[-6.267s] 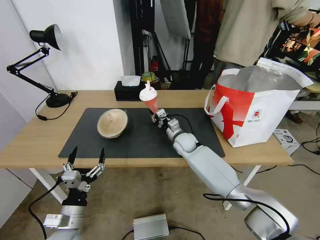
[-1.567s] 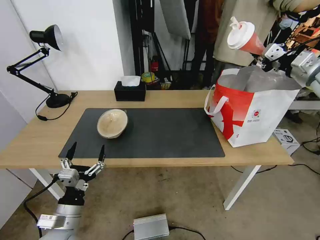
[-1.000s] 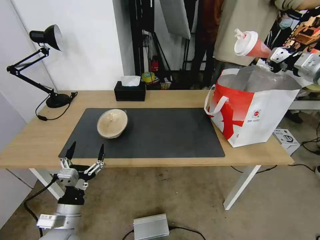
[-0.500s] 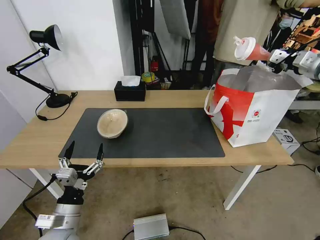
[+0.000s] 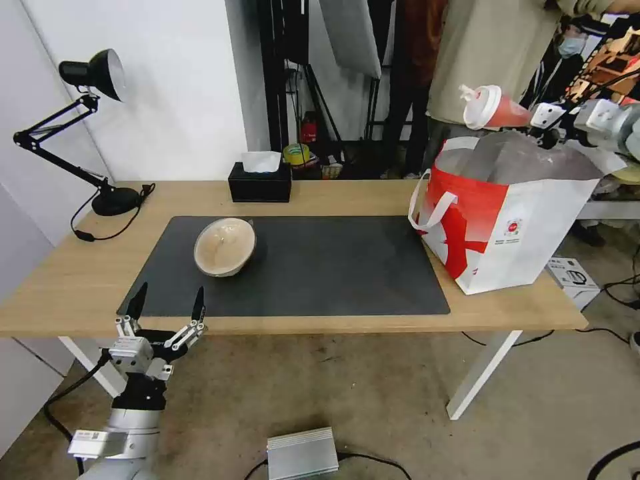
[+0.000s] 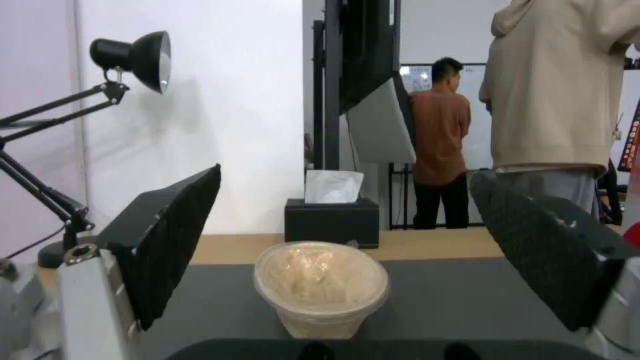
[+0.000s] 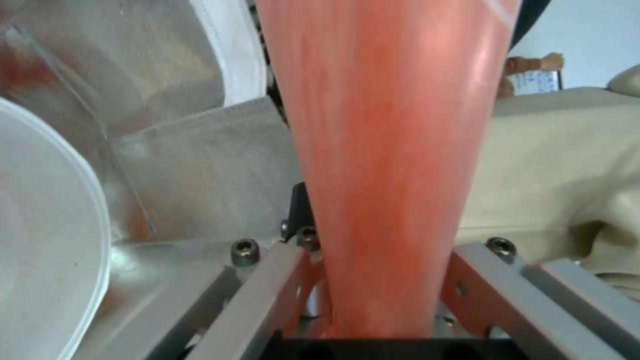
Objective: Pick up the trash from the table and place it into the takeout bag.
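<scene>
head and wrist views: red drink cup held above the takeout bag; beige bowl on the mat.

left to right: the left gripper (image 5: 167,308) is raised at the near edge of the table (image 5: 80,280), its two dark fingers (image 6: 167,240) spread wide and holding nothing. the beige bowl (image 5: 225,246) lies tilted on the dark grey mat (image 5: 320,267), with the black tissue box (image 5: 260,183) behind it (at the table's far edge). the takeout bag (image 5: 527,233) stands open at the table's right end; a white plastic bowl's rim (image 7: 47,240) shows inside it. the right gripper (image 5: 539,124), clamped on the narrow base of the red drink cup (image 5: 497,110), holds it tipped nearly sideways above the bag's mouth, lid toward the left.
</scene>
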### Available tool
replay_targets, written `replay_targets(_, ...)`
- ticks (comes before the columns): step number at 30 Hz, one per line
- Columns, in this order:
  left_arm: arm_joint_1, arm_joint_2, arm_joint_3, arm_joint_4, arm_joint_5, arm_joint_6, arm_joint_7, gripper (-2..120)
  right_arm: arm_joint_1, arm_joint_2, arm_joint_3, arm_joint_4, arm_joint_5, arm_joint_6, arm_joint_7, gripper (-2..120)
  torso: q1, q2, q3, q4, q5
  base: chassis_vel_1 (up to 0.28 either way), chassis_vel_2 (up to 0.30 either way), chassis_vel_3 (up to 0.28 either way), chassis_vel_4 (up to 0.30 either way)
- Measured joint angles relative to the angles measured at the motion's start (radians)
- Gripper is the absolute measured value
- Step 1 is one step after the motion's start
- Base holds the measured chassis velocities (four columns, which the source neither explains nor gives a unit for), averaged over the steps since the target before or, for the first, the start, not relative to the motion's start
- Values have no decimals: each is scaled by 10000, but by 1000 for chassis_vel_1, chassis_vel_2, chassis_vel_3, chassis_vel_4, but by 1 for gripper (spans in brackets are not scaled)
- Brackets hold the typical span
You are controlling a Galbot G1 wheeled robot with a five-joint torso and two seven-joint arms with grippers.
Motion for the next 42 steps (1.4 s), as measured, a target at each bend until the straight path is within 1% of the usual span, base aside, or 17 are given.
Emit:
replay_targets(3,-28,19,-6,35,-10,0,0,100,52,102,-18,-181,-200,93,-208,8,1,0,0,0,-1,0,0,0,0)
replay_targets(14,-27,-13,-7,114,-19,0,0,100,-5,385,17,-733,-757,490,-309,8,0,0,0,0,0,0,0,0,0)
replay_targets(27,-86,-23,4,202,-38,-9,0,100,-209,648,319,-1564,-1501,1028,-269,8,0,0,0,-1,-1,0,0,0,0)
replay_targets(42,-94,-50,17,281,-27,-31,2,100,-232,954,547,-2248,-1974,1311,-191,8,0,0,0,0,0,0,0,0,0)
